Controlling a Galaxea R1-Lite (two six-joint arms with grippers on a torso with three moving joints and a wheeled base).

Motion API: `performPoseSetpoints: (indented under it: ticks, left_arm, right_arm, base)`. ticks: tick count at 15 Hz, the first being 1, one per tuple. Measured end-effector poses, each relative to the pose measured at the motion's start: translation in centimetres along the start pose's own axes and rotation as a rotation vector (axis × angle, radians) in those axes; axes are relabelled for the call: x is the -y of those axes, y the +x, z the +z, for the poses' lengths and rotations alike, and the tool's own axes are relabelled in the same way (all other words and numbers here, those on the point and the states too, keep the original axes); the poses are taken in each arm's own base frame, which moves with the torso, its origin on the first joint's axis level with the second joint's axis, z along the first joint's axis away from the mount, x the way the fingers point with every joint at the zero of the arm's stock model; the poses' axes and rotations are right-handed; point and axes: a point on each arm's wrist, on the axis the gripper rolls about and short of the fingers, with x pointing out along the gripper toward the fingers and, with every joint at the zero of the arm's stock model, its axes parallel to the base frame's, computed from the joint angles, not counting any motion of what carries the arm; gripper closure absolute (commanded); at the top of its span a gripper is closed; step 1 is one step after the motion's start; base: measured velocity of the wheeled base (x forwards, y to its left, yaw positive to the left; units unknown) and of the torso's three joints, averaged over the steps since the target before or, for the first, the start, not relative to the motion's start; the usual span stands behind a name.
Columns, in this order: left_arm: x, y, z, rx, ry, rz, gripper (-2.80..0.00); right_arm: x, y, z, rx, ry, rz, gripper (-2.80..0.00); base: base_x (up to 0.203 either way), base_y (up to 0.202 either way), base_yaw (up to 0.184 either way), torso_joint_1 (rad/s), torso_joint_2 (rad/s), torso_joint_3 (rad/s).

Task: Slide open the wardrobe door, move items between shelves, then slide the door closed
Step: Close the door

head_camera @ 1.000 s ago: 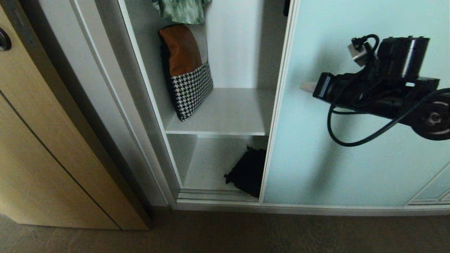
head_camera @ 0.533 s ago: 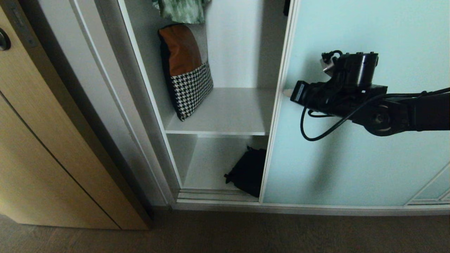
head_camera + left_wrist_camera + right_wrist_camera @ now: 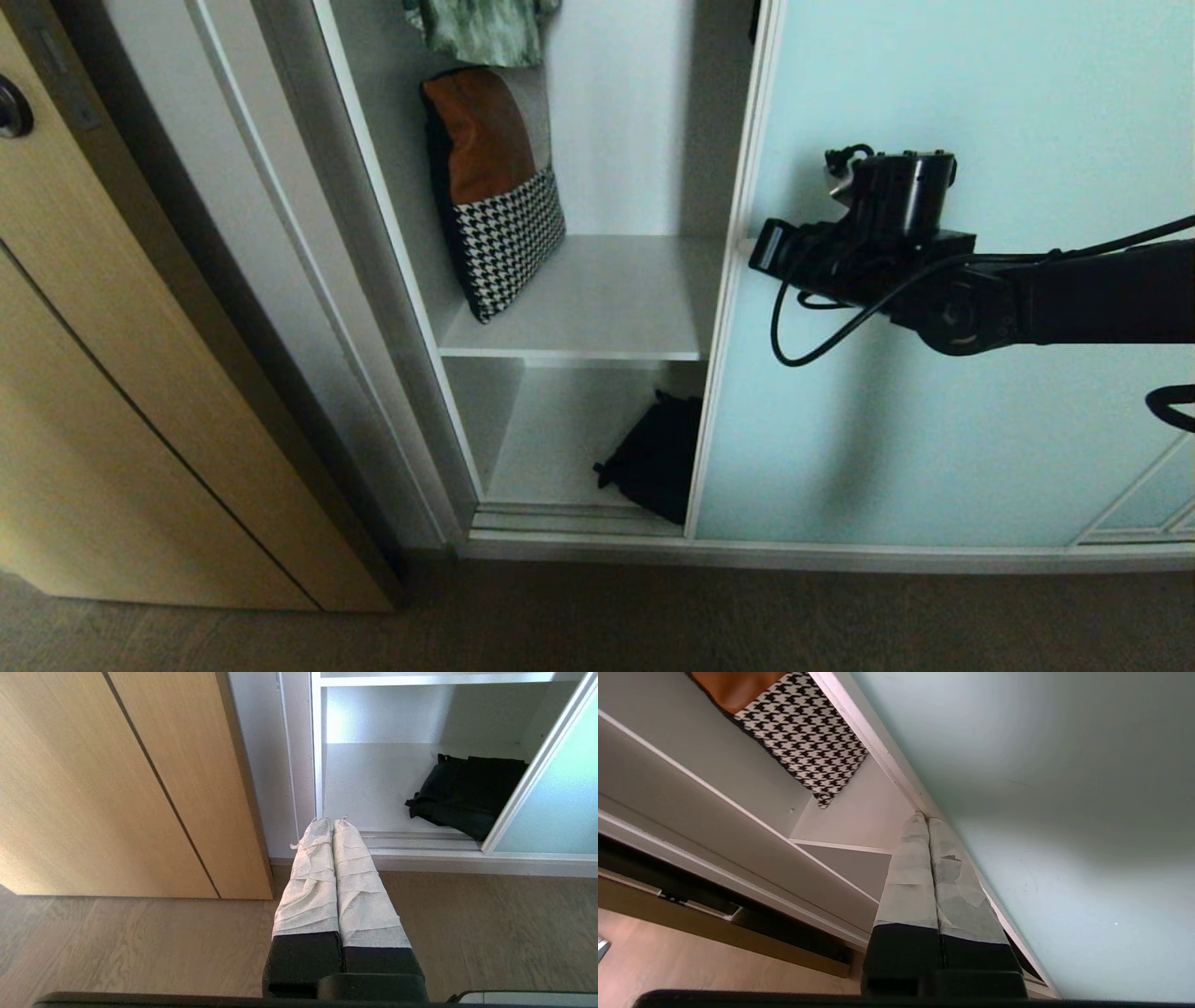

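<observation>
The sliding wardrobe door [image 3: 934,448] is a pale aqua panel covering the wardrobe's right part, and its silver frame edge [image 3: 726,308] borders the open bay. My right gripper [image 3: 747,246] reaches in from the right across the panel. It is shut and empty, with its tips [image 3: 923,817] against that frame edge at the height of the middle shelf [image 3: 597,299]. A black bag [image 3: 653,457] lies on the bottom shelf [image 3: 551,439], half behind the door. My left gripper [image 3: 331,820] is shut and empty, low over the floor and pointing at the wardrobe's base, with the bag [image 3: 467,793] ahead of it.
A brown-and-houndstooth cushion [image 3: 495,187] leans against the left wall on the middle shelf, under a hanging green garment [image 3: 481,28]. A light wood-grain door [image 3: 140,373] stands to the left. Another aqua panel [image 3: 1148,495] shows at lower right. Wood floor [image 3: 597,616] runs along the front.
My right arm has moved down and slightly left at the aqua door, bringing the shut gripper's tips from just right of the frame edge against it. The door's edge has shifted slightly left.
</observation>
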Motion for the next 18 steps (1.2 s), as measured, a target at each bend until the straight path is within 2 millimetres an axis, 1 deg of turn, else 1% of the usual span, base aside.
performPoseSetpoints:
  ticks: [2, 6, 8, 11, 18]
  left_arm:
    - [0.0, 0.0, 0.0, 0.000, 0.000, 0.000, 0.00]
    - [0.0, 0.0, 0.0, 0.000, 0.000, 0.001, 0.00]
    - [0.0, 0.0, 0.0, 0.000, 0.000, 0.001, 0.00]
    - [0.0, 0.0, 0.0, 0.000, 0.000, 0.000, 0.00]
    - [0.0, 0.0, 0.0, 0.000, 0.000, 0.000, 0.00]
  right_arm:
    - [0.1, 0.1, 0.2, 0.007, 0.000, -0.001, 0.00]
    - [0.4, -0.5, 0.9, 0.032, -0.001, -0.013, 0.00]
    - [0.1, -0.6, 0.9, 0.026, -0.003, -0.012, 0.00]
    - [-1.4, -0.3, 0.3, 0.018, -0.010, 0.022, 0.00]
    - [-5.0, 0.8, -2.0, -0.038, -0.029, 0.114, 0.00]
  base:
    - [0.000, 0.000, 0.000, 0.000, 0.00, 0.000]
    - [0.000, 0.000, 0.000, 0.000, 0.00, 0.000]
    - [0.000, 0.000, 0.000, 0.000, 0.00, 0.000]
    - [0.000, 0.000, 0.000, 0.000, 0.00, 0.000]
    - [0.000, 0.000, 0.000, 0.000, 0.00, 0.000]
